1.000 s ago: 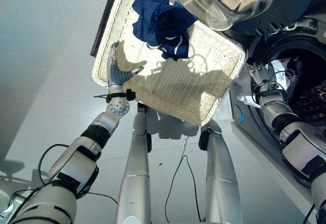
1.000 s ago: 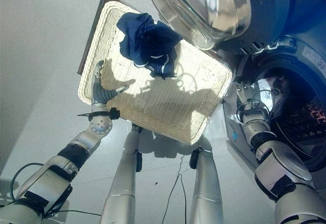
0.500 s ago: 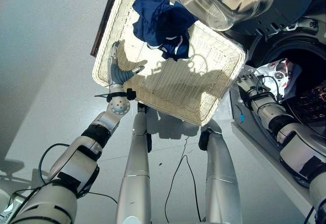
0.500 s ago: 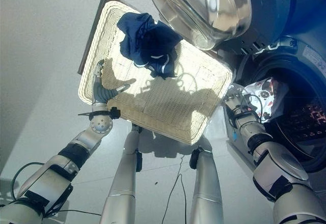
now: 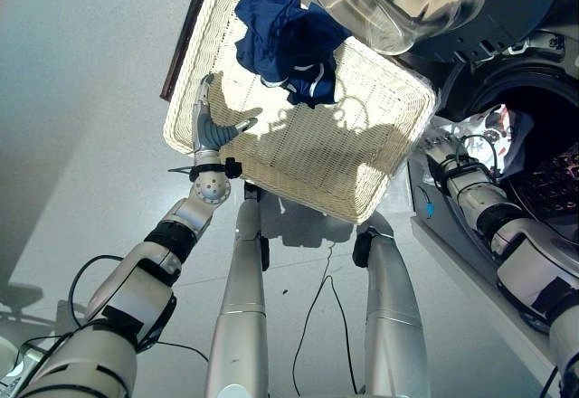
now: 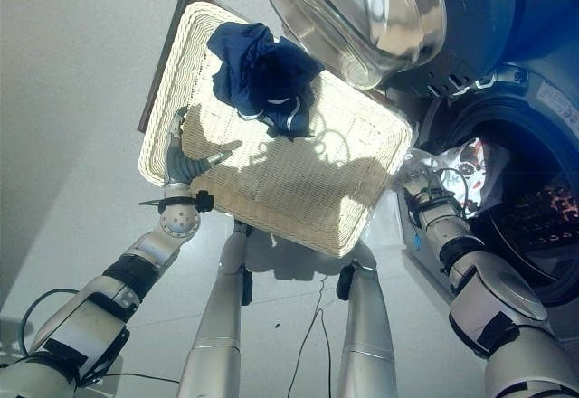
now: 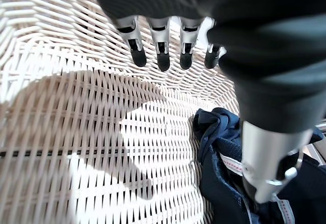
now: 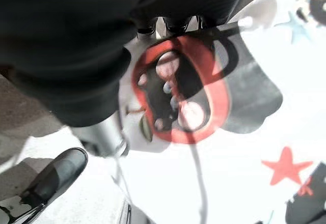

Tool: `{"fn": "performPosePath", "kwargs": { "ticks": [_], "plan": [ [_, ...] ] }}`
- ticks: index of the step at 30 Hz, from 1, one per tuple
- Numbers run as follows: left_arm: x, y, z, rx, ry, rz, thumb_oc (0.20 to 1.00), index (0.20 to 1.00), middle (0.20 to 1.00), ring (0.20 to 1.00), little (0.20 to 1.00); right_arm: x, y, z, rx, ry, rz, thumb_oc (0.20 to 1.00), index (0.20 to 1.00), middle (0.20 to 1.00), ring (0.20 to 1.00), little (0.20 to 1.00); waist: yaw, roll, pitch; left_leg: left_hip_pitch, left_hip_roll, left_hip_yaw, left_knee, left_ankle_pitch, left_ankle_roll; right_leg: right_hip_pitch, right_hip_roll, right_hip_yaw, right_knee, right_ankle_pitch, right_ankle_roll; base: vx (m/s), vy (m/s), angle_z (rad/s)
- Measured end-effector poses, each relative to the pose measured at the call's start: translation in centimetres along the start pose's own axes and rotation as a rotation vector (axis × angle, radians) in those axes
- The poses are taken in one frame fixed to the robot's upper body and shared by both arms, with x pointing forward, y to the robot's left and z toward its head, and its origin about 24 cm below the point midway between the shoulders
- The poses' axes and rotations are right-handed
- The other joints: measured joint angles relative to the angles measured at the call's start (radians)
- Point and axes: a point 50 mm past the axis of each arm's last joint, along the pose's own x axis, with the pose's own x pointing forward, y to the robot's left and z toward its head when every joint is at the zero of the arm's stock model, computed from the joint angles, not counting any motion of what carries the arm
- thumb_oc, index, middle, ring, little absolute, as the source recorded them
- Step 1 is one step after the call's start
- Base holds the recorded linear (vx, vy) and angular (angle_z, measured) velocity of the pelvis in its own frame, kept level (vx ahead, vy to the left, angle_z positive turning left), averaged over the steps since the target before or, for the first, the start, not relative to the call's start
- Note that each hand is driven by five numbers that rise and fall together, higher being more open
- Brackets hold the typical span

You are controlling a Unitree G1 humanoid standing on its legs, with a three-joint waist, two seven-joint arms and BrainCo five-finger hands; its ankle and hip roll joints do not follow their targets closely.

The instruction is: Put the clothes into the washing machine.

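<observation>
the robot's left hand (image 5: 210, 125) is seen at the left, inside the pale woven wicker laundry basket (image 5: 380, 167), near its left rim; in the left wrist view the dark-tipped fingers (image 7: 160, 53) are held straight & relaxed over the weave w/ nothing gripped, thumb apart from them. nothing is touched by the fingertips as far as can be told. further right & toward the far end of the basket, a crumpled dark navy garment w/ white-and-red striped trim (image 5: 288, 43) is lying bunched on the basket floor, well apart from the left hand; it is also seen past the thumb in the left wrist view (image 7: 224, 147). a dark brown board edge (image 5: 184, 41) is seen under the basket's left side. above the basket's right corner the round glass door of the washing machine (image 5: 398, 0) is swung open. at the far right the dark drum opening of the washing machine (image 5: 543, 136) is seen, w/ a white printed cloth with red & dark patterns (image 6: 463, 165) at its mouth. the right hand (image 5: 438, 149) is placed at the machine's opening, just beside the basket's right corner & against that cloth; its fingers are hidden behind the cover & cloth in the right wrist view, so whether the cloth (image 8: 244, 147) is gripped can't be told.
</observation>
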Motion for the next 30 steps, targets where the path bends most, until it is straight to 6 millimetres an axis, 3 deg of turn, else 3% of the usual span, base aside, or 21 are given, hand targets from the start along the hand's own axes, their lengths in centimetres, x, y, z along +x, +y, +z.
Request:
{"fn": "performPosePath", "kwargs": {
  "ticks": [4, 9, 10, 13, 16, 17, 18, 19, 25, 30],
  "plan": [
    [0.0, 0.0, 0.0, -0.002, 0.002, 0.0, 1.0, 1.0, 1.0, 1.0, 1.0, 0.1, -0.2, -0.1, 0.016, 0.007, -0.005, 0.2, 0.2, 0.2, 0.2, 0.2, 0.0, 0.0, 0.0, 0.0, 0.0, 0.0, 0.0, 0.0, 0.0, 0.0, 0.0, 0.0, 0.0, 0.0, 0.0, 0.0, 0.0, 0.0],
    [0.0, 0.0, 0.0, -0.009, 0.005, 0.001, 1.0, 1.0, 1.0, 1.0, 1.0, 0.1, -0.3, -0.3, 0.188, 0.044, -0.019, 0.2, 0.2, 0.2, 0.2, 0.2, -0.001, 0.0, 0.0, 0.0, 0.0, 0.0, 0.0, 0.0, 0.0, 0.0, 0.0, 0.0, 0.0, 0.0, 0.0, 0.0, 0.0, 0.0],
    [0.0, 0.0, 0.0, -0.014, 0.006, 0.002, 1.0, 1.0, 1.0, 1.0, 1.0, 0.1, -0.5, -0.4, 0.347, 0.066, -0.022, 0.2, 0.2, 0.2, 0.2, 0.2, -0.002, 0.0, 0.0, 0.0, 0.0, 0.0, 0.0, 0.0, 0.0, 0.0, 0.0, 0.0, 0.0, 0.0, 0.0, 0.0, 0.0, 0.0],
    [-0.1, -0.1, 0.1, -0.023, 0.001, -0.002, 1.0, 1.0, 1.0, 1.0, 1.0, 0.2, -1.0, -0.4, 0.495, 0.078, -0.039, 0.2, 0.2, 0.2, 0.2, 0.2, -0.004, 0.0, 0.0, -0.001, 0.0, 0.0, 0.0, 0.0, 0.0, -0.001, 0.001, 0.0, 0.0, 0.0, 0.0, 0.0, 0.0, 0.0],
    [-0.1, -0.2, 0.3, -0.032, -0.004, -0.004, 1.0, 1.0, 1.0, 1.0, 1.0, 0.2, -1.1, -0.2, 0.51, 0.074, -0.047, 0.2, 0.2, 0.2, 0.2, 0.2, -0.003, 0.0, 0.0, -0.003, 0.0, 0.0, 0.0, 0.0, 0.0, -0.003, 0.001, 0.0, -0.001, 0.0, 0.0, 0.0, 0.0, 0.0],
    [-0.1, -0.2, 0.3, -0.032, -0.004, -0.004, 1.0, 1.0, 1.0, 1.0, 1.0, 0.2, -1.2, -0.3, 0.486, 0.074, -0.057, 0.42, 0.42, 0.42, 0.42, 0.42, -0.003, 0.0, 0.0, -0.004, 0.0, 0.0, 0.0, 0.0, 0.0, -0.004, 0.001, 0.0, -0.001, 0.0, 0.0, 0.0, 0.0, 0.0],
    [-0.1, -0.2, 0.3, -0.032, -0.003, -0.005, 1.0, 1.0, 1.0, 1.0, 1.0, 0.2, -1.2, -0.3, 0.464, 0.073, -0.061, 0.558, 0.558, 0.558, 0.558, 0.558, -0.003, 0.0, 0.0, -0.005, 0.0, 0.0, -0.001, 0.0, 0.0, -0.004, 0.001, 0.0, -0.001, 0.0, 0.0, 0.0, 0.0, 0.0],
    [-0.2, -0.2, 0.3, -0.031, -0.002, -0.005, 1.0, 1.0, 1.0, 1.0, 1.0, 0.2, -1.2, -0.3, 0.413, 0.074, -0.071, 1.0, 1.0, 1.0, 1.0, 1.0, -0.002, 0.0, 0.0, -0.005, 0.0, 0.0, -0.001, 0.0, 0.0, -0.004, 0.0, 0.0, -0.002, 0.0, 0.0, 0.0, 0.0, 0.0],
    [-0.2, -0.3, 0.3, -0.035, -0.007, -0.007, 1.0, 1.0, 1.0, 1.0, 1.0, 0.1, -0.9, -0.5, 0.141, 0.11, -0.088, 1.0, 1.0, 1.0, 1.0, 1.0, -0.003, 0.0, 0.0, -0.005, 0.0, 0.0, -0.001, 0.0, 0.0, -0.004, 0.001, 0.0, -0.003, 0.0, 0.0, 0.0, 0.0, 0.0],
    [-0.2, -0.3, 0.3, -0.038, -0.008, -0.004, 1.0, 1.0, 1.0, 1.0, 1.0, -0.1, -0.6, -0.8, 0.058, 0.139, -0.093, 1.0, 1.0, 1.0, 1.0, 1.0, -0.004, 0.0, 0.0, -0.011, 0.001, -0.001, -0.002, 0.0, 0.0, -0.01, 0.001, -0.001, -0.004, 0.0, 0.001, 0.0, 0.0, 0.0]
  ]
}}
